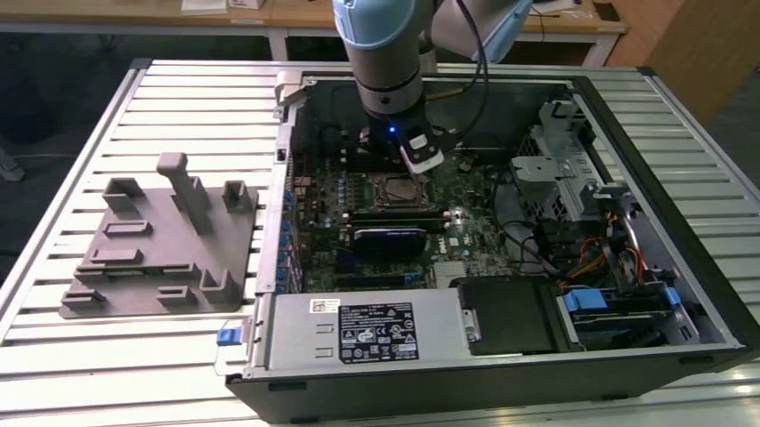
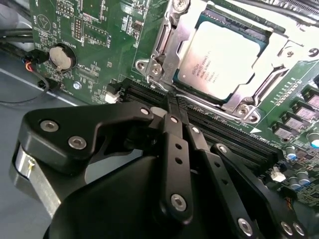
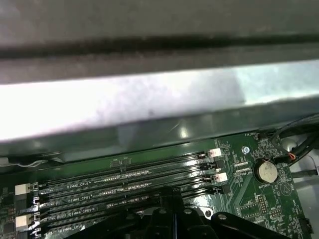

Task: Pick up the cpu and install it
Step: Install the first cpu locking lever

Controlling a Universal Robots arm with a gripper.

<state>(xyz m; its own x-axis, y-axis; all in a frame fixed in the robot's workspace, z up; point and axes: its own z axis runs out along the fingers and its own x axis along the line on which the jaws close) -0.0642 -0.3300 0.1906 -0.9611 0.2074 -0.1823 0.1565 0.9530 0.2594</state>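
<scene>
The cpu, a silvery-white square chip, lies flat inside the metal-framed socket on the green motherboard. The socket's frame is closed down around it. In the exterior view the cpu sits in the middle of the board inside the open computer case. My gripper hovers just beside the socket, over the black memory slots, with its black fingers pressed together and nothing between them. From the exterior view the gripper hangs from the blue-grey arm, slightly above and to that view's right of the socket. The first wrist view has the gripper above the memory slots.
A grey plastic fixture rests on the slatted table at the exterior view's left. The case walls ring the board. A drive cage and cables crowd that view's right, and a power supply lies in front. A coin battery sits nearby.
</scene>
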